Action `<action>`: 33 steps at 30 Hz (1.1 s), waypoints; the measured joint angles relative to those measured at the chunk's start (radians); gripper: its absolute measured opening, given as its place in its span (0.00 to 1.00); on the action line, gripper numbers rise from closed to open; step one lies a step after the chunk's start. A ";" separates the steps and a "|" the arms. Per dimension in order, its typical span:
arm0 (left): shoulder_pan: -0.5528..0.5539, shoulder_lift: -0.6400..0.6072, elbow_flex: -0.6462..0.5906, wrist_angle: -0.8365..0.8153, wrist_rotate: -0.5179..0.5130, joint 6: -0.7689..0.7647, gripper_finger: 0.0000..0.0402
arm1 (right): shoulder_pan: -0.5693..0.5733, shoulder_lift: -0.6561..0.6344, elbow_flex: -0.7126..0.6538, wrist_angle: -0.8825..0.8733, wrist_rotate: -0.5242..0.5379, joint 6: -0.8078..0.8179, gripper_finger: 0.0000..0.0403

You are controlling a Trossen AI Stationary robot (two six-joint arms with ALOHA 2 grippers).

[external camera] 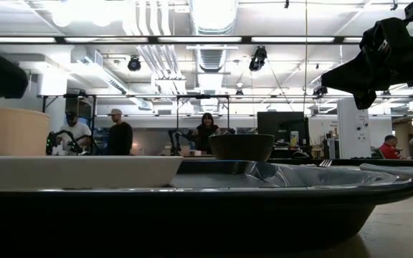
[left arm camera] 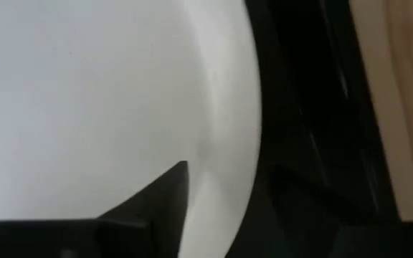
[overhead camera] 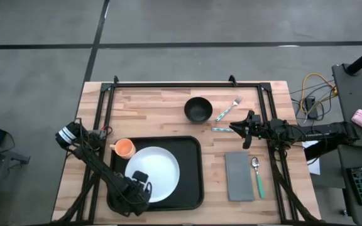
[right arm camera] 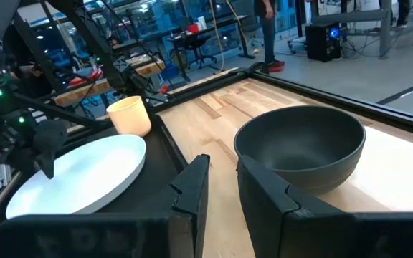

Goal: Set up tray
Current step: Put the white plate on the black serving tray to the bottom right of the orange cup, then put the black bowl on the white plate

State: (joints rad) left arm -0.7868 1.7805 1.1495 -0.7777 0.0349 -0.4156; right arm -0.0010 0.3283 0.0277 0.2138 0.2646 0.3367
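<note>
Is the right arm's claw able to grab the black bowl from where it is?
Probably yes. The right claw hovers beside the black bowl, its fingers slightly apart. Only bare table, a fork and a knife lie nearby, nothing blocking the way.

Left hand (overhead camera: 138,186) fingers' spread over the white plate (overhead camera: 159,169): a bit under half.

Tray crowded, centre strip open
White plate (overhead camera: 153,174), orange cup (overhead camera: 125,148) and left gripper (overhead camera: 139,186) crowd the tray (overhead camera: 193,182); bare wood lies between it and the grey napkin (overhead camera: 239,176).
</note>
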 joint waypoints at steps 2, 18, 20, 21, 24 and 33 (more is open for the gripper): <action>0.000 0.000 0.014 -0.012 -0.001 0.000 0.52 | 0.000 0.000 0.000 0.000 0.000 0.000 0.17; 0.009 -0.079 0.195 -0.140 -0.037 -0.029 0.70 | 0.000 0.000 0.000 0.000 0.000 0.003 0.17; 0.012 -0.085 0.212 -0.147 -0.040 -0.063 0.70 | 0.000 0.000 0.000 0.000 0.000 0.004 0.17; 0.016 -0.086 0.222 -0.148 -0.040 -0.075 0.70 | 0.000 0.000 0.000 0.000 0.000 0.004 0.17; 0.022 -0.087 0.250 -0.149 -0.040 -0.076 0.70 | 0.000 0.000 0.000 0.000 0.000 0.003 0.17; 0.104 -0.087 0.314 -0.149 -0.097 -0.035 0.70 | 0.000 0.000 0.000 0.000 0.000 0.002 0.17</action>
State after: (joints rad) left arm -0.6825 1.6936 1.4635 -0.9263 -0.0624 -0.4501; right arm -0.0010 0.3279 0.0280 0.2142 0.2642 0.3390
